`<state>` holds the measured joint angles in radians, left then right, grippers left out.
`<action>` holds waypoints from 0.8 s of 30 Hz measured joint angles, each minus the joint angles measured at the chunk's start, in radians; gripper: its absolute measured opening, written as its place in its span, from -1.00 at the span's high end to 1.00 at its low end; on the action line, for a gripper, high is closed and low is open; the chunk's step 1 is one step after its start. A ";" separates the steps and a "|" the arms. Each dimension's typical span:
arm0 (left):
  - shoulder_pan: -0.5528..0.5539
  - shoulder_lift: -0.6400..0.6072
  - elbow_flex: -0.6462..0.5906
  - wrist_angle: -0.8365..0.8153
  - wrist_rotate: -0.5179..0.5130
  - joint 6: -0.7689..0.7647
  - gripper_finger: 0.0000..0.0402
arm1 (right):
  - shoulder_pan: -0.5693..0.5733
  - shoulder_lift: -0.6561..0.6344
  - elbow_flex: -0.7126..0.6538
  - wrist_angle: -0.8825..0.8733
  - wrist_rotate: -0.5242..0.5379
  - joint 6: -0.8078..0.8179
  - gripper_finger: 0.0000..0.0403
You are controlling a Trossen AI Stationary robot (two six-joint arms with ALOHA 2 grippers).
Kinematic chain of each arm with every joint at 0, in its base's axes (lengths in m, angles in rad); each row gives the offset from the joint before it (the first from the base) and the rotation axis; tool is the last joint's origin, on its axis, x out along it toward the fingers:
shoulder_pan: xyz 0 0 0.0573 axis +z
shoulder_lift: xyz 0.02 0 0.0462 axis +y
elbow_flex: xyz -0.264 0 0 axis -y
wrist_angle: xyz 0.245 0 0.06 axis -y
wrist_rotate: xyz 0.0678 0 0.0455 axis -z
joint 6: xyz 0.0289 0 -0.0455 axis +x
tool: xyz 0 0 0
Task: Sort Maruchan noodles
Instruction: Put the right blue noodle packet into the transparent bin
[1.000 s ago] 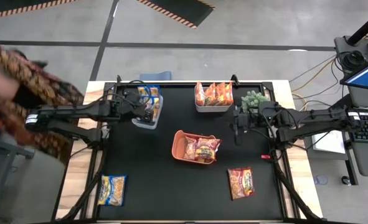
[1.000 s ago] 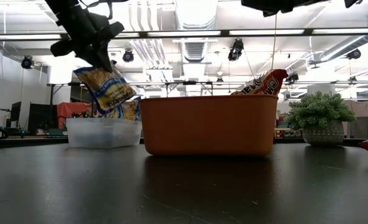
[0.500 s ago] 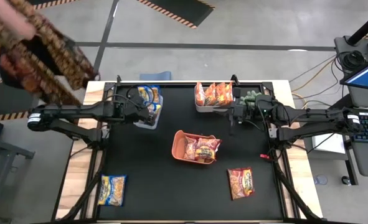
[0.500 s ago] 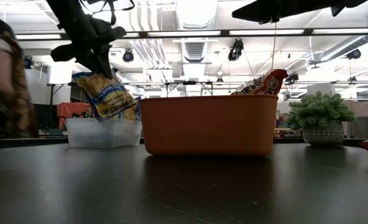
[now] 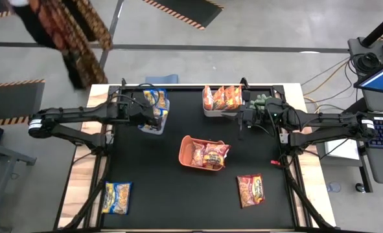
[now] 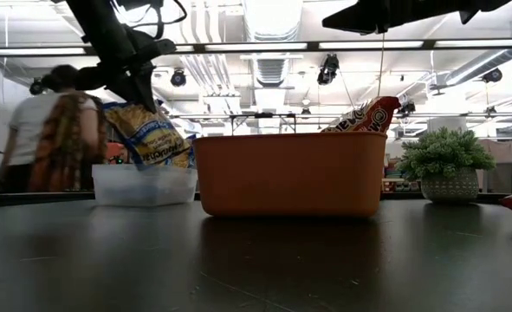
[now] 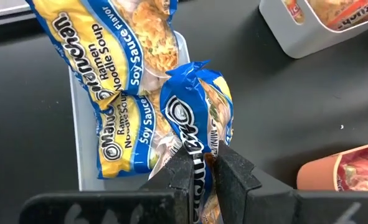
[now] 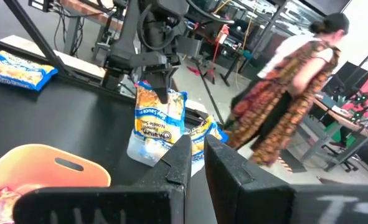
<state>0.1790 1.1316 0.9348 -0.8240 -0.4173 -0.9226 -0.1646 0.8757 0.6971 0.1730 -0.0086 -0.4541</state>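
The left pincer pinches a blue packet by its edge over the clear bin, so it could slip onto the worktop, while the right pincer idles shut, empty.

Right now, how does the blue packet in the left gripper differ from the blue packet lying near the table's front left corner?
The held packet hangs pinched in the left gripper above the clear bin; the loose packet lies flat on the table. The held one is crumpled at the pinch; the loose one looks smooth. Both are blue-and-yellow ramen packets.
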 joint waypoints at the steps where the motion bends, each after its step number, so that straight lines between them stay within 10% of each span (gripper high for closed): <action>1: 0.000 0.000 0.000 0.002 0.002 0.000 0.88 | 0.000 0.000 0.000 -0.001 0.000 0.001 0.83; 24: 0.062 0.071 0.000 0.042 -0.019 -0.070 0.86 | 0.000 0.000 0.000 -0.034 0.000 0.011 0.83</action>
<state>0.2410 1.2025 0.9344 -0.7818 -0.4358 -0.9931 -0.1646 0.8753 0.6971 0.1388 -0.0082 -0.4435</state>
